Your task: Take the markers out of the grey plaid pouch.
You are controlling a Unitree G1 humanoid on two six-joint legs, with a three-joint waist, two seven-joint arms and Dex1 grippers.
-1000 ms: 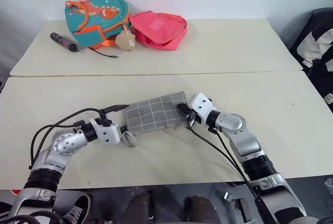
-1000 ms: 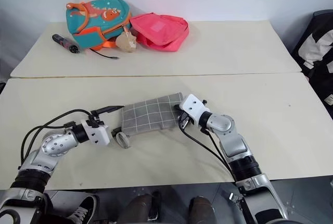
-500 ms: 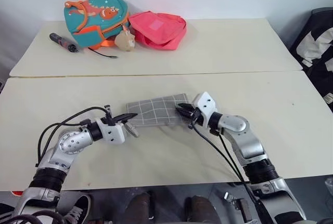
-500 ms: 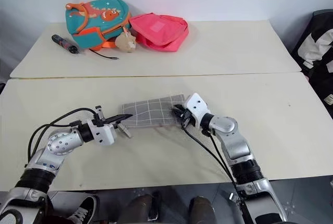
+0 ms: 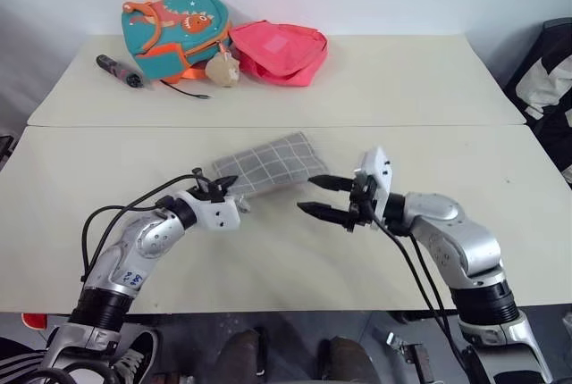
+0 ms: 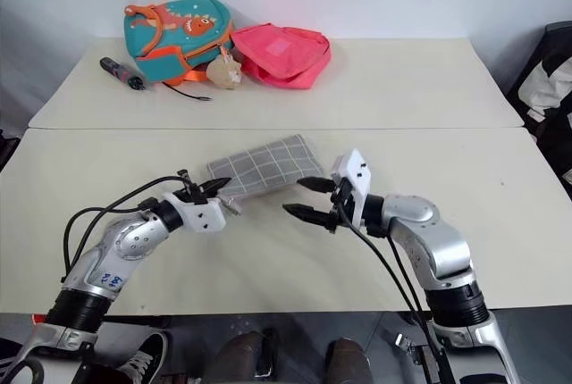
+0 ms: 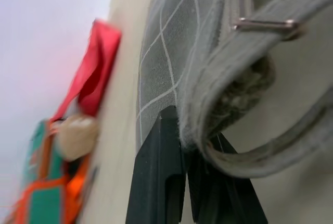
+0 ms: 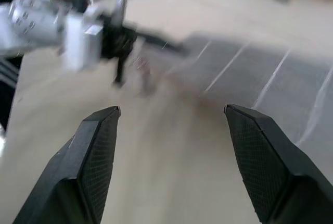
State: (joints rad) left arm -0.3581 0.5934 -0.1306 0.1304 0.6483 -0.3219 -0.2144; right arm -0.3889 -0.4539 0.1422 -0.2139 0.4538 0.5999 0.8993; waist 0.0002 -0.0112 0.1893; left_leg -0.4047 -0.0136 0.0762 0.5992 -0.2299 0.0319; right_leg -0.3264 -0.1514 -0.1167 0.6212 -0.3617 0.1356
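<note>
Grey plaid pouch (image 5: 271,163) lies on the near desk (image 5: 107,179), about centre, its left end lifted slightly. Left hand (image 5: 227,189) clamped shut on the pouch's grey strap loop (image 7: 229,125) at that end. Right hand (image 5: 323,196) just right of the pouch, not touching, fingers (image 8: 93,156) spread apart, nothing between them. Far desk, left: teal backpack (image 5: 174,27), pink bag (image 5: 279,49), dark stick (image 5: 116,70).
</note>
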